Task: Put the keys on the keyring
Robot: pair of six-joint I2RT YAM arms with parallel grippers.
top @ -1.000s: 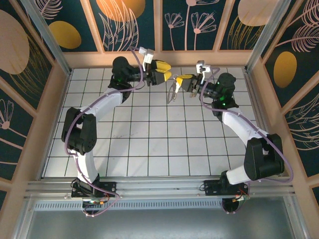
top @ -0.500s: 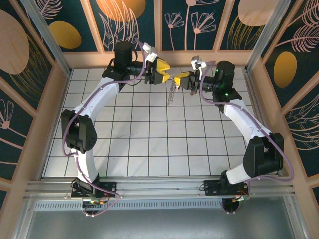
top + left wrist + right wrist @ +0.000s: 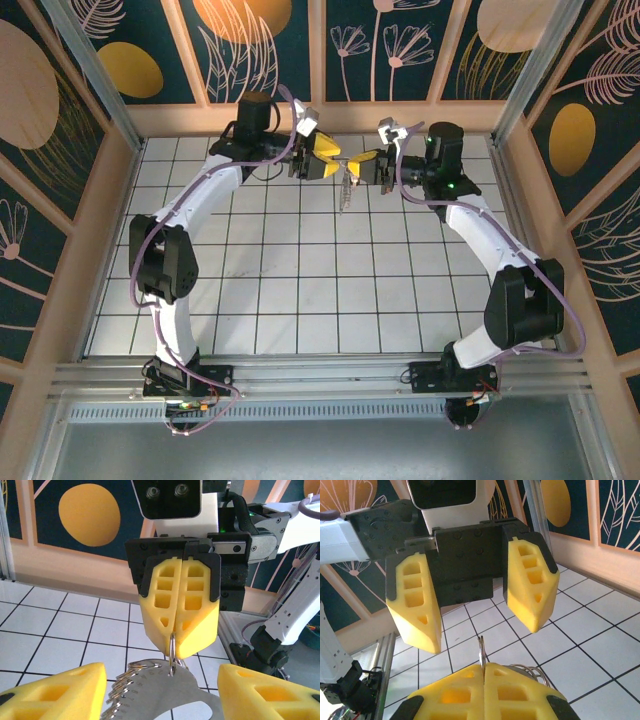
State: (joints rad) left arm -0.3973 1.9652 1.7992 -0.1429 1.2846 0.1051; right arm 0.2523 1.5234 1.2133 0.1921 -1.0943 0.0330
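Both grippers have stayed near the far edge of the tiled surface (image 3: 300, 290) since 1 second ago with about the same gap between them. The 2 yellow-tipped grippers now face each other tip to tip above the middle of that far edge.

The right gripper (image 3: 172, 642) has its 2 fingers pressed flat together. At their tips they pinch the thin wire loop of the keyring (image 3: 171, 655), which stands edge-on in the seam between the pads.

A silvery metal plate with small wire rings hangs from that loop. In the left wrist view the rings show in a row along the plate's left edge. I cannot tell how many rings there are. From above, the plate dangles in the air, clear of the tiles, just on the near side of the meeting fingertips.

The left gripper (image 3: 475, 605) has its 2 fingers spread wide, 1 on each side of the keyring. A clear gap shows between each pad and the metal, so it grips nothing.
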